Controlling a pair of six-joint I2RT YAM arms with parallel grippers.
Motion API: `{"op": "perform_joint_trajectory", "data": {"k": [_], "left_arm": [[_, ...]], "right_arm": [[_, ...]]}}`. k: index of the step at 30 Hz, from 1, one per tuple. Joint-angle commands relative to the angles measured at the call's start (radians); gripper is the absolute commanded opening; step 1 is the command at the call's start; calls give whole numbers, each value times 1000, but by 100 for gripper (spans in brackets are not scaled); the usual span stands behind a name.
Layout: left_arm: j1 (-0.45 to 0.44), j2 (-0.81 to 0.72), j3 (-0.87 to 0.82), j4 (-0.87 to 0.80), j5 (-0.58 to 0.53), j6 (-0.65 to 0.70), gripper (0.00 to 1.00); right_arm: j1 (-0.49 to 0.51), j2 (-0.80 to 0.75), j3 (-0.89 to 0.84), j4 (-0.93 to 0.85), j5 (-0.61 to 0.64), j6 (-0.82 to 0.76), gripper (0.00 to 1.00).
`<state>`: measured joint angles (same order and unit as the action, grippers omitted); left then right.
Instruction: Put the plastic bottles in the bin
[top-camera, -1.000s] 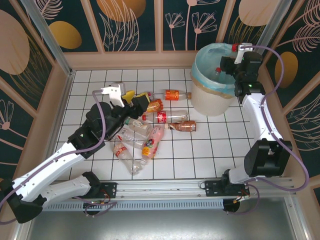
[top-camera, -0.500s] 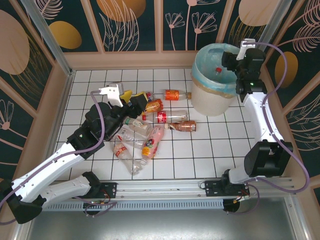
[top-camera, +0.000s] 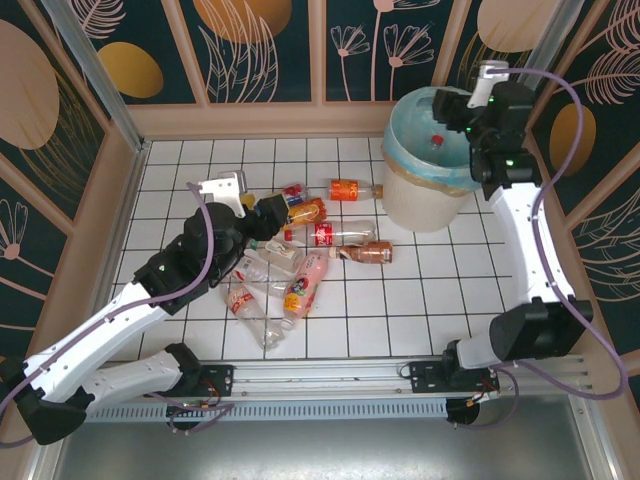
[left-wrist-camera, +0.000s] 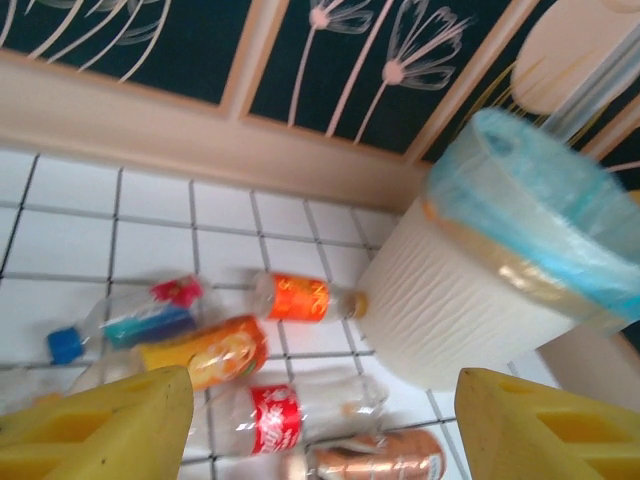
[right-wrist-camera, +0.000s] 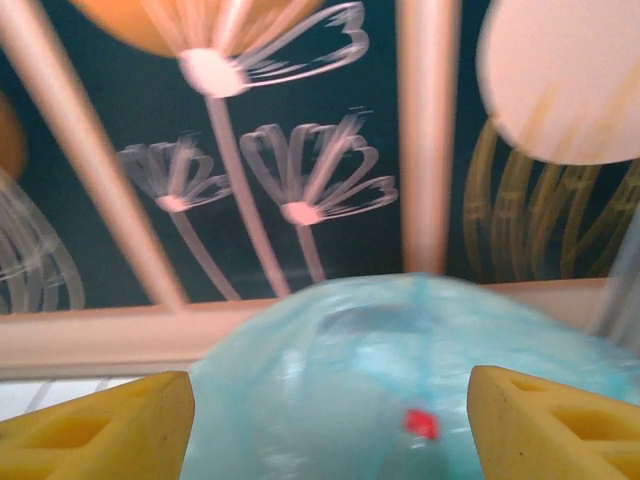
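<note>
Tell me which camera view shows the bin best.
Top external: most of the bin is sharp from above, with rim, blue liner, wall and a red-capped bottle inside. Left wrist gives its ribbed side wall, cropped. Right wrist gives a blurred liner close-up.

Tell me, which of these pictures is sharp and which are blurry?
Top external: sharp and evenly lit, each of the bottles crisp. Left wrist: mildly soft, the bin smeared along its rim. Right wrist: the blurriest, with the blue bag a haze, a red cap just a dot, and only the yellow fingers fairly crisp at their edges.
</note>
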<state>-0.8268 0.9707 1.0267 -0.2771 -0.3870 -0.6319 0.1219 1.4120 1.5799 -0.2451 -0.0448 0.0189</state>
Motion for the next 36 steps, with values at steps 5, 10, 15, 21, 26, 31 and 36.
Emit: {"op": "perform_joint_trajectory", "data": {"k": [5,10,15,21,26,31,36], "left_arm": [[-3,-61,-120,-233,-33,-267,70],[-3,-154,-265,-355,-45,-512,68],[-2,-259,-424,-389,24,-683,69],[-3,-284,-546,-364,90,-756,69],[-2,-209,-580,-354,126,-749,72],[-3,-165,-592,-352,149,-743,74],[-2,-172,-631,-331,173,-751,75]], "right_arm": [[363,-153,-140,41,-51,4,72],[543,-128,-222,5,7,0,71],[587,-133,-325,2,19,29,71],[587,-162,-444,6,17,50,71],[587,-186,-500,-6,20,52,71],[587,-212,-540,5,13,60,72],[586,-218,-555,15,17,46,73]]}}
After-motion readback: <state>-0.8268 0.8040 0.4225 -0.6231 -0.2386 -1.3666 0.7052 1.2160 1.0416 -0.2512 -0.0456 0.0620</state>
